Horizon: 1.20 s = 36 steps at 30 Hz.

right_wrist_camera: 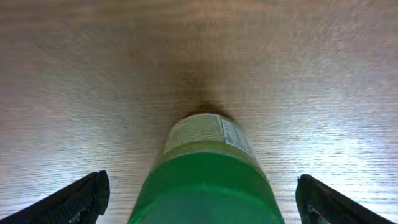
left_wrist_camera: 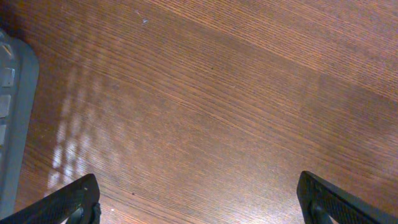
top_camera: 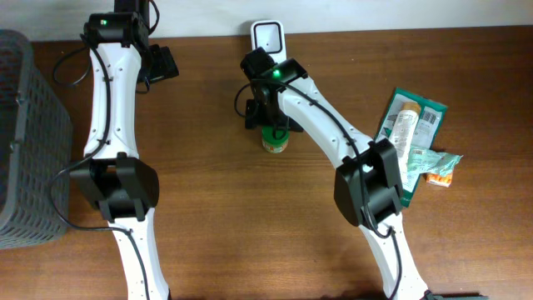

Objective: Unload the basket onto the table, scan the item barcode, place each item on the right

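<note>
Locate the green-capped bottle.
The green-capped bottle sits centrally in the overhead view, just below the white scanner, between the open fingers of the right hand.

I count one green-lidded plastic jar (top_camera: 276, 141), one white barcode scanner (top_camera: 268, 37), one grey mesh basket (top_camera: 25, 142), and at least three heaped packets (top_camera: 416, 137).

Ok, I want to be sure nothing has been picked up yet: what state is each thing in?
Left gripper: open, empty, over bare table.
Right gripper: open, fingers on either side of the bottle, not touching it.
Bottle: upright on the table, green cap on, not held.
Scanner: standing upright at the far edge.
Basket: standing at the left edge.
Green packet: lying flat in the pile on the right.
</note>
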Motion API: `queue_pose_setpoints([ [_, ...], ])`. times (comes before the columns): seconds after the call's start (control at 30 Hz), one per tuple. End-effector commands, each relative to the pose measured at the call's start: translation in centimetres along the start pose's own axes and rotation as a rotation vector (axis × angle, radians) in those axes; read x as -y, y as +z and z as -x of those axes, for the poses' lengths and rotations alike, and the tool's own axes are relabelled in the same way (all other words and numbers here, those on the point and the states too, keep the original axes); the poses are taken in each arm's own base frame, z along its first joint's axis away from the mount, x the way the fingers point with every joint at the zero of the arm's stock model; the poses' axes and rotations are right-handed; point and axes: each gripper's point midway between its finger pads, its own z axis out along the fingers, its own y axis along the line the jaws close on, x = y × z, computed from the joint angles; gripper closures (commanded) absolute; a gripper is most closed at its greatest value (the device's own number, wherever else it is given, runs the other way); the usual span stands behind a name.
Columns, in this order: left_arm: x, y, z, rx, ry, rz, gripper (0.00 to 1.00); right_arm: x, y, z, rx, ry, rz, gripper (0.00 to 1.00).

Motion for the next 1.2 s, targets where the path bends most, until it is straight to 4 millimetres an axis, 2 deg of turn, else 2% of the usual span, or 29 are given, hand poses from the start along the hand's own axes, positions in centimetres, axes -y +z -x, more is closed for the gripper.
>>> queue_pose_setpoints([
  [0.0,-0.6,-0.3,0.3,0.014,-0.006,0.016,0.01,0.1,0.6,-0.5,-0.028,-0.046,-0.008,0.13],
  [0.13,-0.6,-0.3,0.3,0.014,-0.006,0.016,0.01,0.2,0.5,-0.5,-0.030,-0.166,-0.007,0.31],
  [0.2,-0.6,-0.3,0.3,0.014,-0.006,0.016,0.01,0.2,-0.1,-0.4,-0.026,-0.183,-0.004,0.32],
  [0.33,-0.5,-0.3,0.3,0.014,-0.006,0.015,0.01,0.1,-2.7,0.3,0.000,-0.215,0.021,0.35],
  [0.4,-0.6,-0.3,0.3,0.014,-0.006,0.016,0.01,-1.2,-4.6,-0.1,-0.014,-0.285,0.106,0.36],
  [0.47,-0.5,-0.3,0.3,0.014,-0.006,0.015,0.01,-2.4,-7.8,0.0,-0.012,-0.340,0.209,0.36],
  [0.53,-0.6,-0.3,0.3,0.014,-0.006,0.016,0.01,-2.6,-10.1,0.1,-0.025,-0.343,0.308,0.36],
  [0.63,-0.6,-0.3,0.3,0.014,-0.006,0.016,0.01,-3.3,-14.2,0.5,-0.102,-0.264,0.629,0.36],
  [0.7,-0.6,-0.3,0.3,0.014,-0.006,0.016,0.01,-2.1,-17.2,1.8,-0.154,-0.180,0.880,0.36],
  [0.77,-0.5,-0.3,0.3,0.014,-0.006,0.015,0.01,-0.4,-18.4,3.2,-0.151,-0.127,0.966,0.36],
  [0.87,-0.6,-0.3,0.3,0.014,-0.006,0.016,0.01,3.1,-18.6,5.0,-0.130,-0.045,0.979,0.36],
  [0.93,-0.6,-0.3,0.3,0.014,-0.006,0.016,0.01,3.7,-18.6,5.3,-0.126,-0.032,0.977,0.37],
  [1.0,-0.6,-0.3,0.3,0.014,-0.006,0.016,0.01,3.4,-18.4,5.2,-0.100,-0.086,0.970,0.37],
  [1.07,-0.5,-0.3,0.3,0.014,-0.006,0.015,0.01,3.2,-16.7,5.4,-0.043,-0.164,0.852,0.41],
  [1.17,-0.6,-0.3,0.3,0.014,-0.006,0.016,0.01,3.6,-13.1,6.8,0.088,-0.277,0.510,0.40],
])
